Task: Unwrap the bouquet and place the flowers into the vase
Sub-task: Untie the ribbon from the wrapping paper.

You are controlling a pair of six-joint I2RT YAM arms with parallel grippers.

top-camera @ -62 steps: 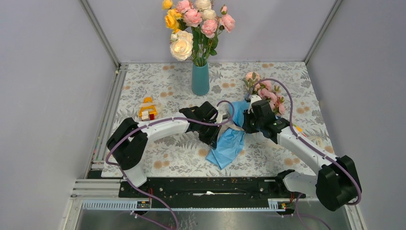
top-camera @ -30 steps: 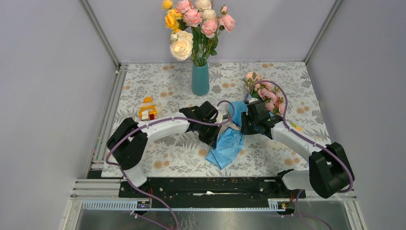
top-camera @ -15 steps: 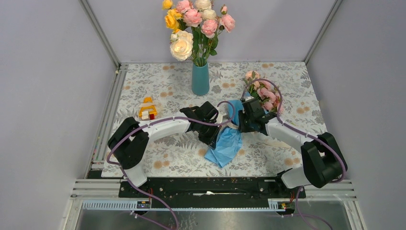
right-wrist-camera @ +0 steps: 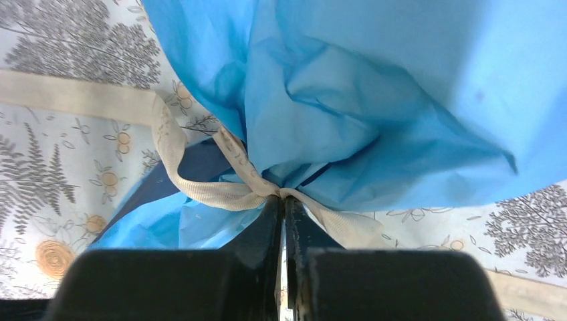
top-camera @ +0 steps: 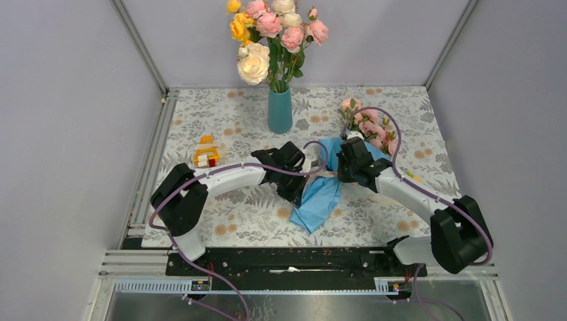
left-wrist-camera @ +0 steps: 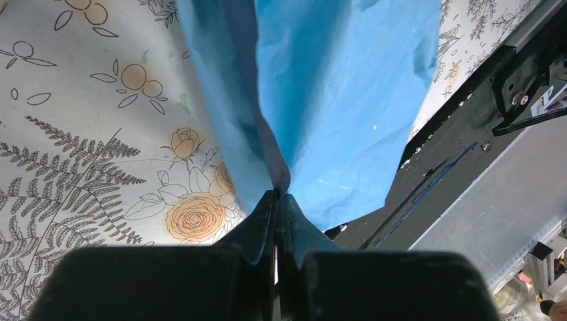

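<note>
Right gripper (right-wrist-camera: 282, 200), jaws clenched on a flat cream woven ribbon (right-wrist-camera: 200, 190) at the point where it cinches the crinkled light-blue wrapping paper (right-wrist-camera: 374, 100); loose ribbon lengths trail left and right over the cloth. Left gripper (left-wrist-camera: 277, 199), jaws pinched together on a fold of the same wrapping paper, light blue on one face and navy on the other, which fans out beyond the fingertips. From above, both grippers meet at mid-table, the left gripper at the paper's left edge and the right gripper on its far part. The bouquet (top-camera: 319, 197) lies on its side under them. Its paper tail points near-left, and its small pink artificial flowers (top-camera: 371, 130) with green leaves project far-right, just past the right gripper. A tall slim teal vase (top-camera: 280, 110) stands upright at far centre, apart from the bouquet, holding a larger bunch of yellow, cream and pink roses (top-camera: 271, 33). A small orange-and-yellow object (top-camera: 206, 152) rests to the left on the grey floral tablecloth (top-camera: 220, 114).
</note>
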